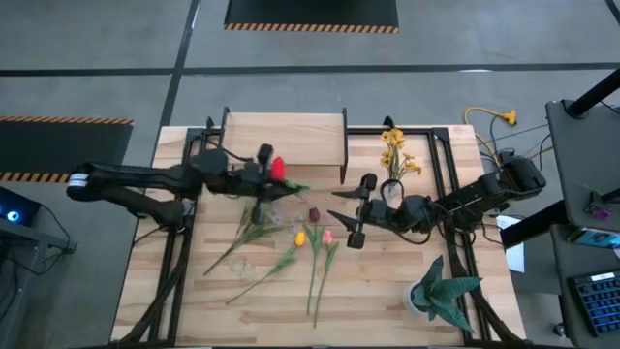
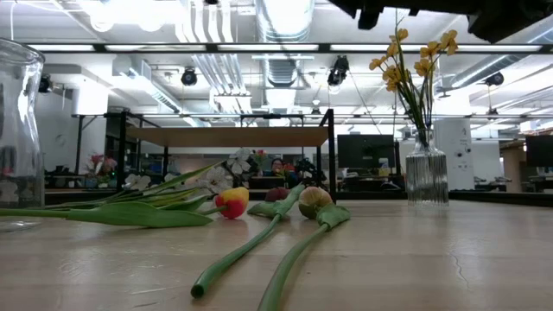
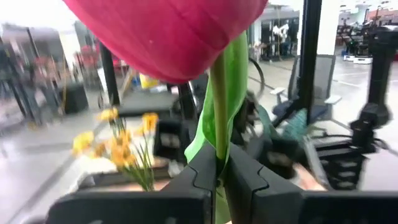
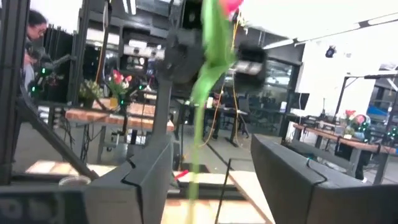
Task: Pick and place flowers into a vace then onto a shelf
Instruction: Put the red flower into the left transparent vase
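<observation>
One red tulip (image 1: pixel 278 168) stands clamped by its stem in the left pincer (image 1: pixel 263 167), bloom just above the closed fingers, long axis running upright. The vase (image 1: pixel 391 192) with the yellow bunch (image 1: pixel 393 147) lies well off toward the right pincer (image 1: pixel 353 211), which hangs spread wide and empty beside it. The other flowers (image 1: pixel 312 237) lie on the counter (image 1: pixel 368 291) between both pincers
</observation>
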Controlling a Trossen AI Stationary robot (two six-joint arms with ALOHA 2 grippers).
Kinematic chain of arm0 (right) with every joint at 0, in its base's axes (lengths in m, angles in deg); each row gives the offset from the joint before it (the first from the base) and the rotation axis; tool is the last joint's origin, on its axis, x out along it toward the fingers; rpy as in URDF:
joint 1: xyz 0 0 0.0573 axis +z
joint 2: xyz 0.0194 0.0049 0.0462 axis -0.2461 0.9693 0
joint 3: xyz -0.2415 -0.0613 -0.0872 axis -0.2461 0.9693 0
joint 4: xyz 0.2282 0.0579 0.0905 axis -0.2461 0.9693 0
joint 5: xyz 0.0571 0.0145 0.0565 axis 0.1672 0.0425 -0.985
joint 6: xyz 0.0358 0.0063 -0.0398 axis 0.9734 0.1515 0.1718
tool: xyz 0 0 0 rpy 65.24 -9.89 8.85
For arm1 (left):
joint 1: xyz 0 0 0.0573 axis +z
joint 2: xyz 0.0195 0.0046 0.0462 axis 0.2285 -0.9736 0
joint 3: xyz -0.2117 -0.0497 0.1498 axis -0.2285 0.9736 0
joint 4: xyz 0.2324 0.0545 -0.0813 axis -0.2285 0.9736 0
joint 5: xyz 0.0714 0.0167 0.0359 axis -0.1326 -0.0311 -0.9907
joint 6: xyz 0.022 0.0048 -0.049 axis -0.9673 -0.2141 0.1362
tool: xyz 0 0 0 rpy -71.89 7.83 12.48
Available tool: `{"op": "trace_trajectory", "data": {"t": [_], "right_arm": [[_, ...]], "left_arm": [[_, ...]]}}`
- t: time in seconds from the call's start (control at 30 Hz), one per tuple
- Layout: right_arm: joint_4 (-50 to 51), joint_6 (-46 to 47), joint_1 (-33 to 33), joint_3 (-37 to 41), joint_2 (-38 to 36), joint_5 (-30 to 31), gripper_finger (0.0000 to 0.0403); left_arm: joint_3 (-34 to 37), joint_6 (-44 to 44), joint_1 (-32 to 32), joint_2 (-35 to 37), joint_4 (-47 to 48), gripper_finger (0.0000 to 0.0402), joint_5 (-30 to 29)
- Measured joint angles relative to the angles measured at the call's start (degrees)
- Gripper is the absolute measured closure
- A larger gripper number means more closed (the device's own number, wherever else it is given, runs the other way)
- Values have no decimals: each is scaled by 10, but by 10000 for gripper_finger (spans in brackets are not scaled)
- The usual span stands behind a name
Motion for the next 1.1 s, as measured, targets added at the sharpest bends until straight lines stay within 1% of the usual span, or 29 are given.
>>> {"op": "trace_trajectory", "data": {"t": [0.07,0.17,0.23,0.4,0.57,0.7,0.83,0.97,1.1], "right_arm": [[21,-1,0,0,-19,0,191],[81,-1,0,0,-50,0,192],[123,0,0,0,-68,0,193],[196,3,0,0,-109,1,195],[238,3,0,0,-132,2,195],[247,3,0,0,-135,3,195],[252,3,0,0,-136,5,195],[255,5,0,0,-134,6,195],[255,5,0,0,-133,16,195]], "left_arm": [[0,34,0,41,67,401,-3],[0,81,-1,104,174,401,-49],[0,102,-4,137,228,401,-63],[0,111,-35,183,277,401,-60],[-2,121,-93,201,349,401,-58],[-5,131,-143,208,343,401,-57],[-27,134,-177,203,340,402,-57],[-71,146,-208,192,399,402,-58],[-132,152,-216,172,466,402,-62]]}}
